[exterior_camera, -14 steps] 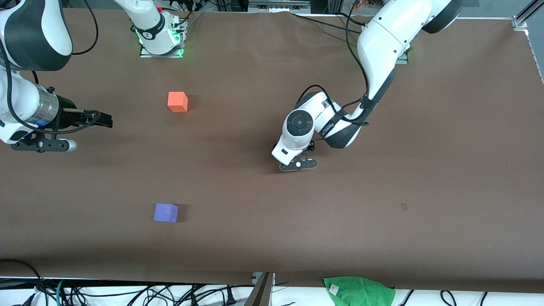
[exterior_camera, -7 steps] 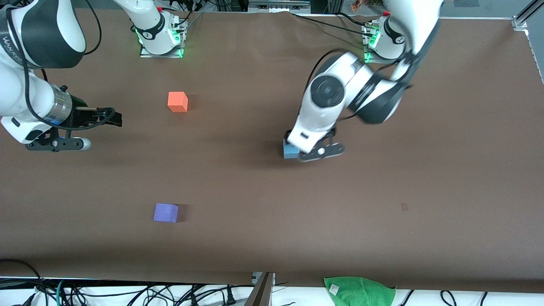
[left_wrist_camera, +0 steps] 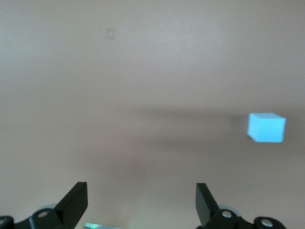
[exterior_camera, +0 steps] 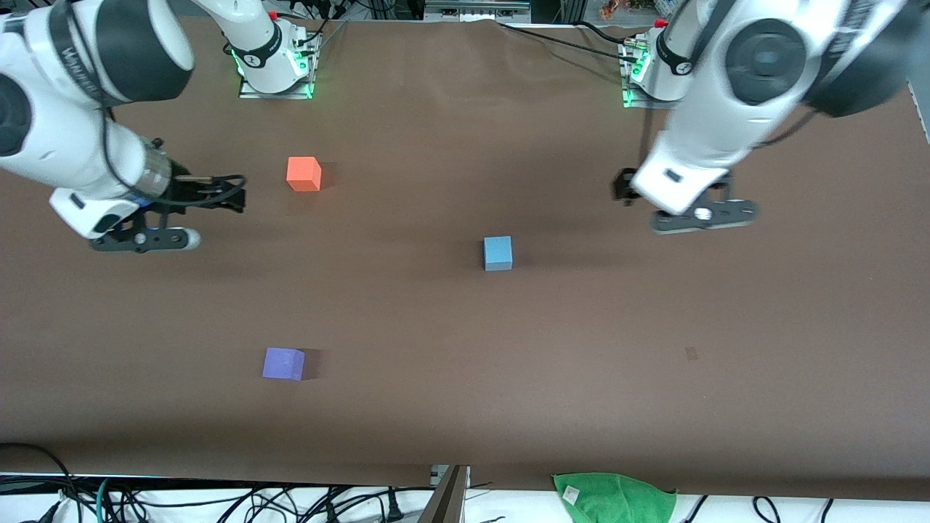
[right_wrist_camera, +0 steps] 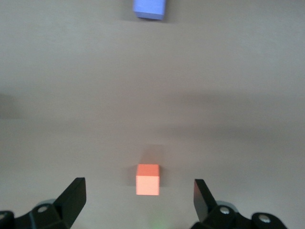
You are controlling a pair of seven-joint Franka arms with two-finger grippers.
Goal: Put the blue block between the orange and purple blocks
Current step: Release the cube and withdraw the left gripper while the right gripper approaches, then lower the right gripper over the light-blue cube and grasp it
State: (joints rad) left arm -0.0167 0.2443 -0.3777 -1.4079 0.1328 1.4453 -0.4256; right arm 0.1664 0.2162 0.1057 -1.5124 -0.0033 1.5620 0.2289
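Blocks sit apart on the brown table (exterior_camera: 465, 407). The blue block (exterior_camera: 498, 253) rests alone mid-table, clear of the left gripper (left_wrist_camera: 141, 202), whose jaws stand wide apart and hold nothing; the block lies ahead of them and off to one side. The right gripper (right_wrist_camera: 139, 198) hangs with jaws spread and empty, the orange block (exterior_camera: 304, 173) just ahead between their line, the purple block (exterior_camera: 283, 363) well past it.

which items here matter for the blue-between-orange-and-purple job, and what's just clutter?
Job items:
- blue block
- orange block
- purple block
- left claw, open, over bare table
- right claw, open, over bare table

Lying about:
- green cloth at the table's edge nearest the front camera
- cables
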